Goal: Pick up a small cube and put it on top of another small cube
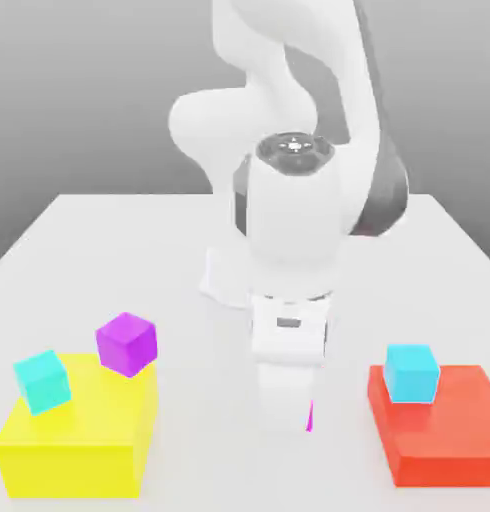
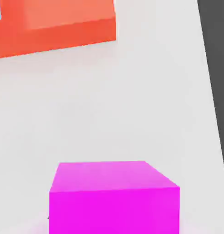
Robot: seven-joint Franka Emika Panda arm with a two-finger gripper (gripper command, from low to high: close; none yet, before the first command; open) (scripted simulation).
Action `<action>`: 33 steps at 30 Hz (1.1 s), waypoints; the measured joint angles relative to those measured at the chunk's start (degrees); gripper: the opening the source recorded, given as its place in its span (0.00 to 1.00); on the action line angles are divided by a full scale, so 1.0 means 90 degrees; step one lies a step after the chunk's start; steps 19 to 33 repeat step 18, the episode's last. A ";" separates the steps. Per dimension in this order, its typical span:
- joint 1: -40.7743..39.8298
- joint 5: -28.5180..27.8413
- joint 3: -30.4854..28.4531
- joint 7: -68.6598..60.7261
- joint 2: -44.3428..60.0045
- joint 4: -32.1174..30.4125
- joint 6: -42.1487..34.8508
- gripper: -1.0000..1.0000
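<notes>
The pincer (image 1: 287,425), one white two-finger gripper pointing down from the arm (image 1: 294,220), is pressed together on the magenta cube (image 1: 310,416), a single small block with flat sides and straight edges. That cube sits at the fingertips, mostly hidden behind them in the exterior view (only a thin magenta sliver peeks out at the exterior view's right of them), while the hand view has its plain, smooth faces up close. Whether its underside touches the pale, smooth tabletop (image 1: 204,450) I cannot tell. Farther out lie two bigger rectangular blocks, one to each side and both well apart from the pincer. On the exterior view's left is the yellow block (image 1: 74,465), plain and flat-faced, with two small cubes at it: a cyan cube (image 1: 42,382) by its left edge and a violet cube (image 1: 127,344) near its back right corner, both looking tilted. On the exterior view's right is the red block (image 1: 451,465), lower and equally plain, bearing one upright blue-cyan cube (image 1: 411,374) toward its back left corner. That makes four small cubes altogether.
</notes>
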 joint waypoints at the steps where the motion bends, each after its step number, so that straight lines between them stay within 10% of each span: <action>1: 0.0248 -0.0081 0.0088 0.0008 -0.0201 -0.0061 -0.0131 0.00; 10: 0.0959 -0.0450 0.0760 0.0017 -0.0431 -0.0522 0.0179 0.00; 11: 0.0955 -0.0462 0.0760 0.0023 -0.0248 -0.0553 0.0395 1.00; 33: 0.0952 -0.0461 0.0768 0.0021 -0.0220 -0.0560 0.0440 1.00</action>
